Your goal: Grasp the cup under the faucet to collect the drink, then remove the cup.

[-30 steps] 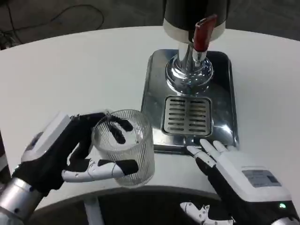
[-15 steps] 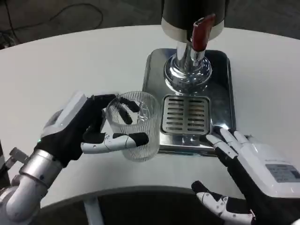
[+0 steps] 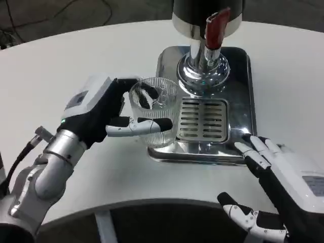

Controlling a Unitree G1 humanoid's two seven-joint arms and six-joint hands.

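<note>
One cup (image 3: 154, 117): ribbed clear glass, gripped by the left hand (image 3: 104, 114), fingers (image 3: 147, 125) wrapped around it, at the drip tray's (image 3: 242, 101) left edge, beside the faucet (image 3: 205, 48).
Right hand (image 3: 286, 179): nothing held, fingers spread, above the counter (image 3: 61, 71).

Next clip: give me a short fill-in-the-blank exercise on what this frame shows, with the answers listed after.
1. The ribbed glass cup is held by the robot's ____ hand.
2. The lever on the drink dispenser is coloured ____.
3. The slotted drip grate is set into a shiny ____ tray.
4. The right hand holds ____, its fingers spread by the tray's front corner.

Missing words: left; red; metal; nothing
</note>
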